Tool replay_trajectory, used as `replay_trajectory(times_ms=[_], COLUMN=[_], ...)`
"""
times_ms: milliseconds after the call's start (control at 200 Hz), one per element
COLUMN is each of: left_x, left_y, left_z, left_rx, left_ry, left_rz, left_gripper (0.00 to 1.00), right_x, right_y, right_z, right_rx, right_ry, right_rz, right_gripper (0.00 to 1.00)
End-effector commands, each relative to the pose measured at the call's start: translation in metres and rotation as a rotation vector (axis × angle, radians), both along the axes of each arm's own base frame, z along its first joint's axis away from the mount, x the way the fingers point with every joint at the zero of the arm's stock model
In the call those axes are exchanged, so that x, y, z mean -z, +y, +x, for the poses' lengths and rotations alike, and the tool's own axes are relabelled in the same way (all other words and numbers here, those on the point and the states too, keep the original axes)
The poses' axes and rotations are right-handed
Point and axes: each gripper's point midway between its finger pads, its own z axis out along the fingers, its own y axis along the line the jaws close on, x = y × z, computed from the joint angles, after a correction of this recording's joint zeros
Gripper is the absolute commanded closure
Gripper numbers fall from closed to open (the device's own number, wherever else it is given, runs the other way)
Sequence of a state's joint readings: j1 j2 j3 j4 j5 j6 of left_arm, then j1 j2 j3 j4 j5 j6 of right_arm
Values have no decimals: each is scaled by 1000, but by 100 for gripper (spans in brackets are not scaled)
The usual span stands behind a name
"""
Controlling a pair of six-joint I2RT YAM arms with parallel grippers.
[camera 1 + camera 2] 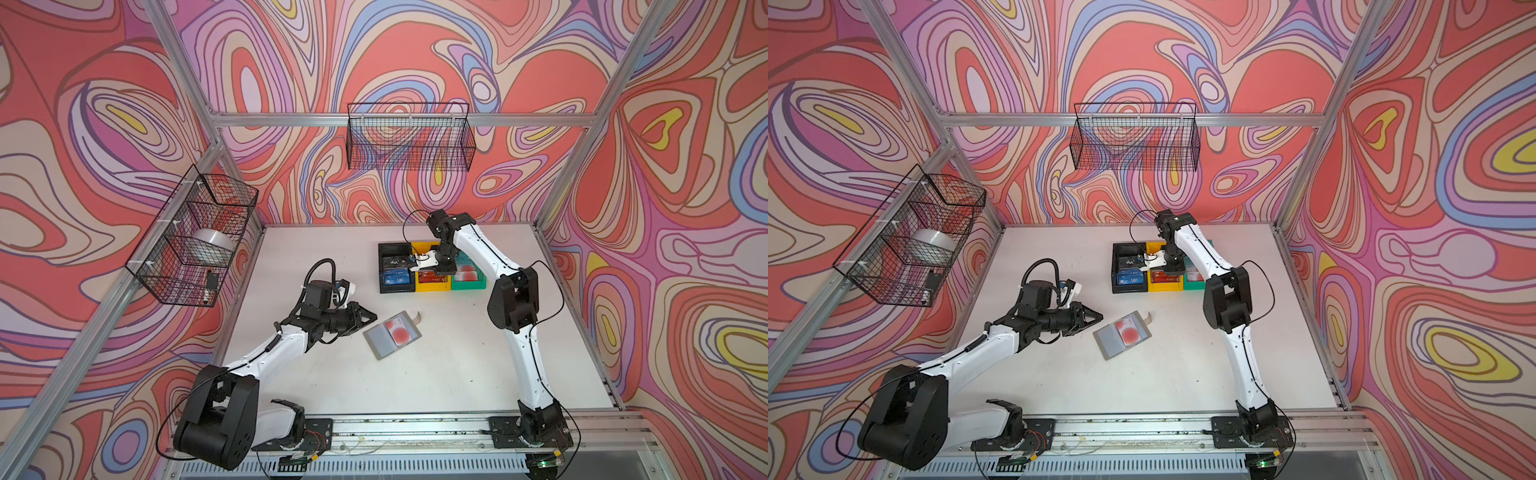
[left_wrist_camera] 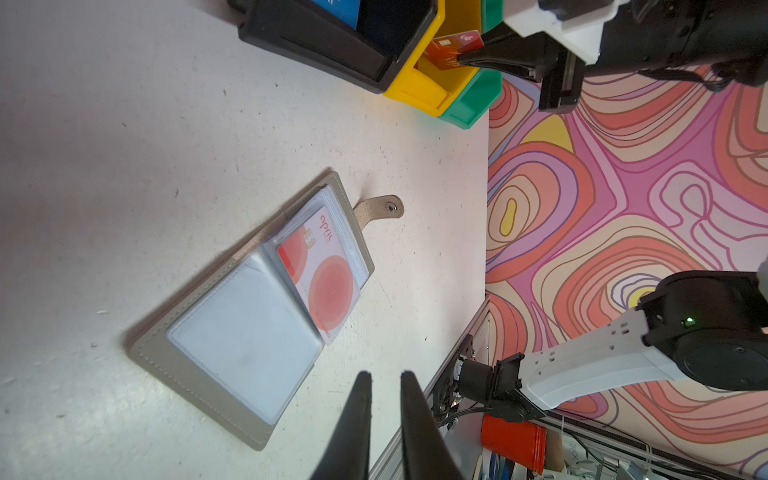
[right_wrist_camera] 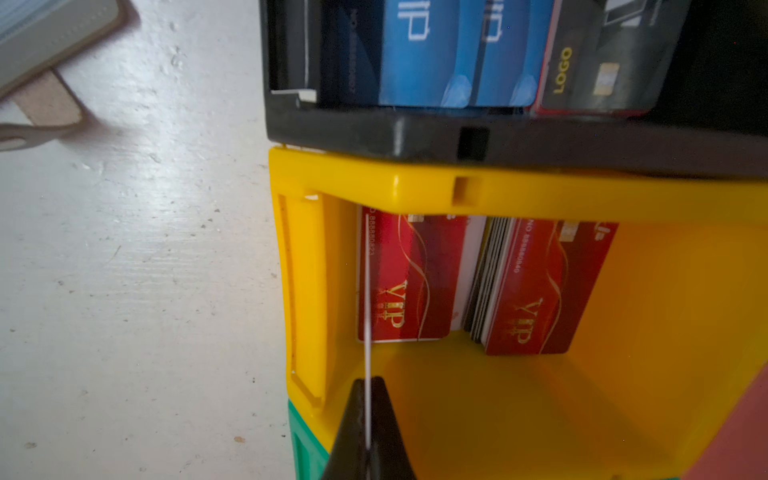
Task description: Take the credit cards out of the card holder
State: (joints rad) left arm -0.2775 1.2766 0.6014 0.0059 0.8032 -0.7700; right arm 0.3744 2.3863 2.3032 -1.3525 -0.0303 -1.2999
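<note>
SUPERVISOR: Report the nearest item first.

OPERATOR: Nearest my right wrist camera are the right fingers (image 3: pixel 353 419), clamped on a red card (image 2: pixel 449 45) that shows there edge-on, over the opening of the yellow bin (image 3: pixel 415 183). I judge this hold lets it drop in beside the red VIP cards (image 3: pixel 407 282) stacked there. Blue and black cards (image 3: pixel 419 54) partly fill the adjoining black bin (image 3: pixel 374 133), so sorting appears to go by colour.

SUPERVISOR: Card holder status?

OPERATOR: The card holder (image 2: pixel 245 345) lies open and flat on the surface (image 2: pixel 124 166), well apart from the bins, its closing tab (image 2: pixel 380 210) folded clear. One pale card with a red disc (image 2: pixel 328 286) sits in a clear sleeve (image 2: pixel 355 253), one end close to the holder's edge. My left fingers (image 2: pixel 355 415) hover just beside the holder's empty half, slightly parted, holding nothing. I judge they are placed to pin the holder during the next pull. The right fingers are well apart from it, at the bins.
</note>
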Motion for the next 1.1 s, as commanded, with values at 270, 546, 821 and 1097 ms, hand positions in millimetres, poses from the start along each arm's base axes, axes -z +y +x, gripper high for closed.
replay_trajectory(times_ms=[270, 546, 821, 1097], left_x=[2, 3, 2, 3], left_y=[5, 5, 7, 7], left_z=[-2, -2, -5, -5], left_rx=[-7, -14, -15, -15], left_ry=[-17, -13, -16, -15], left_rz=[8, 2, 7, 5], left_gripper=[83, 82, 82, 81], right_x=[16, 14, 24, 26], right_y=[-1, 2, 1, 3], right_z=[-1, -5, -12, -8], right_rx=[-17, -15, -31, -18], right_ry=[22, 35, 80, 67], right_rz=[-17, 4, -10, -2], right_gripper=[100, 100, 100, 95])
